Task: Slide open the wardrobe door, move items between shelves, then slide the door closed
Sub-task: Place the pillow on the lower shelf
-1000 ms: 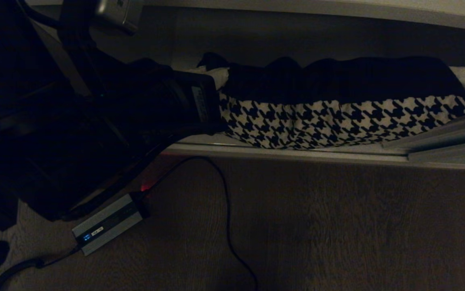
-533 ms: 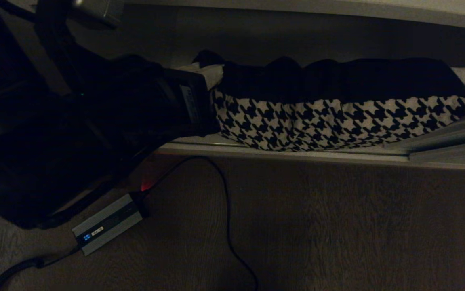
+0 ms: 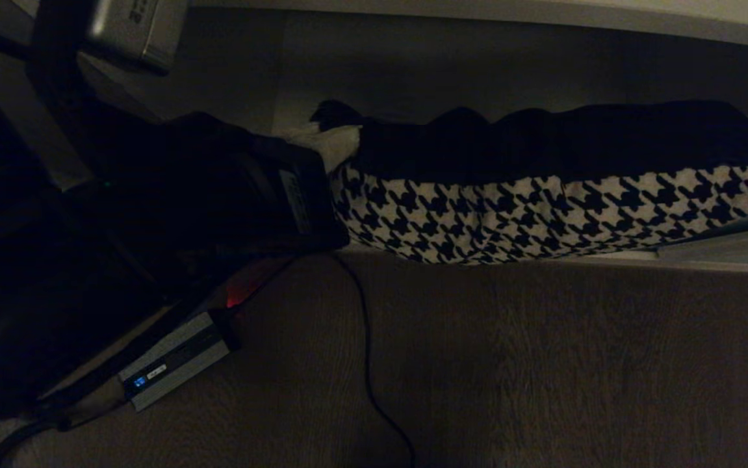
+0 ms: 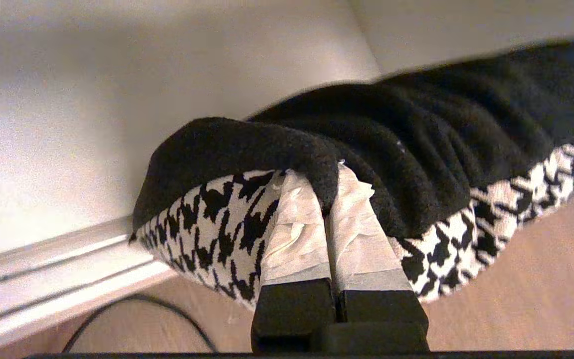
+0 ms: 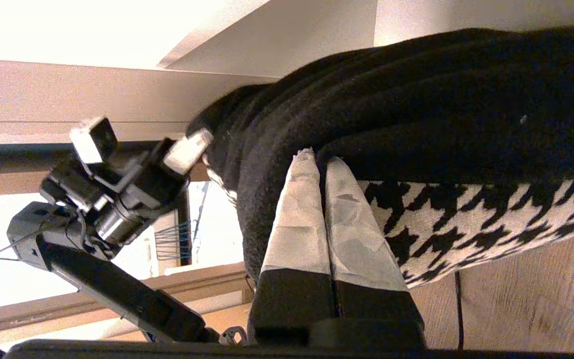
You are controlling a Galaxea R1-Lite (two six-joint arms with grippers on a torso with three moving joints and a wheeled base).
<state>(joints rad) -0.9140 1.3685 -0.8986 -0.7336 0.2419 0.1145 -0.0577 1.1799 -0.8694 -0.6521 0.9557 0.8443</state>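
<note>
My left gripper is pinched tight on the cushion at its left end, mid-left of the head frame, taped fingertips biting the seam where the black top meets the houndstooth band. My right gripper is clamped on the same seam at the cushion's other end. The cushion stretches across the frame's middle, overhanging the shelf edge above the wood floor.

The low off-white shelf carried the cushion, whose houndstooth edge bulged over the shelf's front lip. In front of it, the brown wood-grain floor bore a small grey box and a loose black cable.
</note>
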